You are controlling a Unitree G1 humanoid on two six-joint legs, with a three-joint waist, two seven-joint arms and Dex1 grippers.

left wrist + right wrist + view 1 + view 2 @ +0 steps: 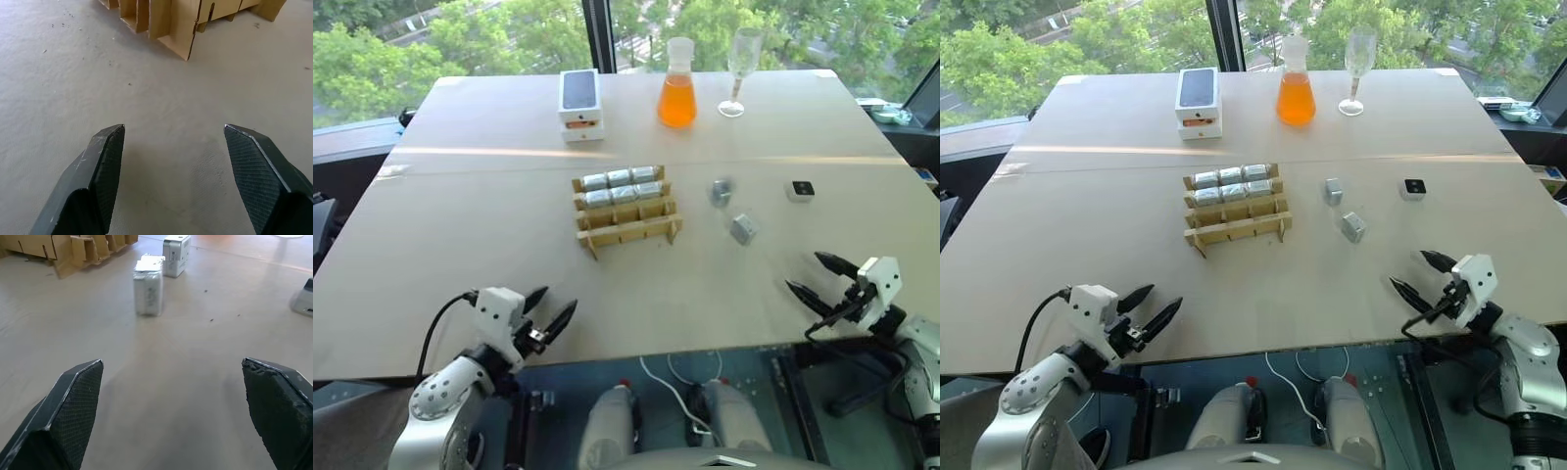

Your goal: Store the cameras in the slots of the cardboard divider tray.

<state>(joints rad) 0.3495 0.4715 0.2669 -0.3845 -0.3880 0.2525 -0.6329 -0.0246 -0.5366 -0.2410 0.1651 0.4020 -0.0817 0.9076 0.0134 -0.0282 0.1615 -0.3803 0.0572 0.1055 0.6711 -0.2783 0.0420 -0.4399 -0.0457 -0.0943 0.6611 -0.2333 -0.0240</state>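
The cardboard divider tray (628, 233) lies mid-table. Several silver cameras (620, 178) sit in its two far rows, and the row nearest me holds nothing. Two loose cameras (721, 191) (742, 228) lie to the tray's right, with a third small block (800, 190) showing a dark lens further right. My left gripper (555, 304) is open over the near table edge, well short of the tray (172, 29). My right gripper (808, 272) is open at the near right, pointing toward the closest loose camera (147, 291), with nothing between its fingers.
A white phone box (580, 103), an orange-filled flask (676, 88) and a wine glass (740, 69) stand along the far side of the table. A seam (509, 157) crosses the tabletop behind the tray. Bare table lies between both grippers and the tray.
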